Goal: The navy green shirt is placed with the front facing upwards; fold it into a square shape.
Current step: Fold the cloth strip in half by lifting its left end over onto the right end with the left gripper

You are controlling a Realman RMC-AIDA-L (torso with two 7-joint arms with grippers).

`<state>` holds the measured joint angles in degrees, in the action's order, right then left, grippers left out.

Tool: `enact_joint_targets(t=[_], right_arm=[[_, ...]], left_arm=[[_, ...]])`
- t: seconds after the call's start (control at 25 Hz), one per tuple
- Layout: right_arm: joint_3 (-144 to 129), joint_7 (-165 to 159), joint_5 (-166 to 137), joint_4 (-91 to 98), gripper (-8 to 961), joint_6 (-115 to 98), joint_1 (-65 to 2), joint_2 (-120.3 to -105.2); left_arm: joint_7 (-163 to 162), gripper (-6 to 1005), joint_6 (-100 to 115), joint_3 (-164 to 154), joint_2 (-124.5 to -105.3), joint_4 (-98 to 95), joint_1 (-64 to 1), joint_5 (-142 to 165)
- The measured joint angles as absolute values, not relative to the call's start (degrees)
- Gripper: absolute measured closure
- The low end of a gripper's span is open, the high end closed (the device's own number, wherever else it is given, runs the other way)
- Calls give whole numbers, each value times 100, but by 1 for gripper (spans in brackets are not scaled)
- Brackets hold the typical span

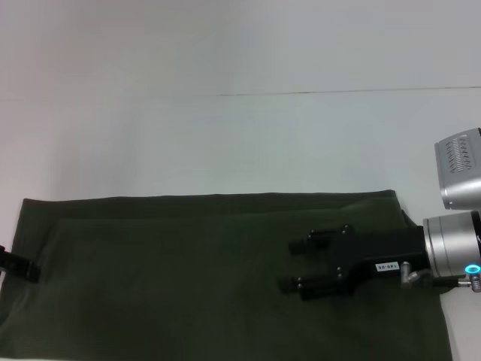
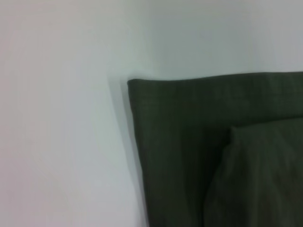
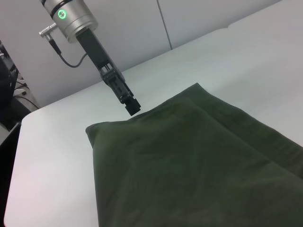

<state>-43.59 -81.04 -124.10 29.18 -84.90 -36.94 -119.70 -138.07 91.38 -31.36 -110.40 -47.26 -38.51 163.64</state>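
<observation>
The navy green shirt (image 1: 188, 278) lies flat on the white table as a wide folded band, plain green side up, with a second layer's edge just inside its far edge. My right gripper (image 1: 294, 265) hovers over the shirt's right part, fingers open and pointing left with nothing between them. My left gripper (image 1: 16, 265) shows only as a black tip at the shirt's left edge; in the right wrist view the left gripper (image 3: 133, 107) hangs just above that edge. In the left wrist view a corner of the shirt (image 2: 199, 142) shows an overlapping fold.
The white table (image 1: 225, 143) extends beyond the shirt's far edge, with a thin seam line (image 1: 338, 92) across it. A wall panel (image 3: 142, 23) stands behind the table's end. Dark equipment (image 3: 7, 85) sits off that end.
</observation>
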Motion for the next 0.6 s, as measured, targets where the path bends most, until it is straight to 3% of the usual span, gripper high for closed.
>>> enact_joint_targets(t=[0.6], right_arm=[[-4359, -8104, -12410, 2893, 132, -8454, -3714, -11970]], left_arm=[[-13827, 169, 8948, -3304, -11082, -4688, -3804, 16376]])
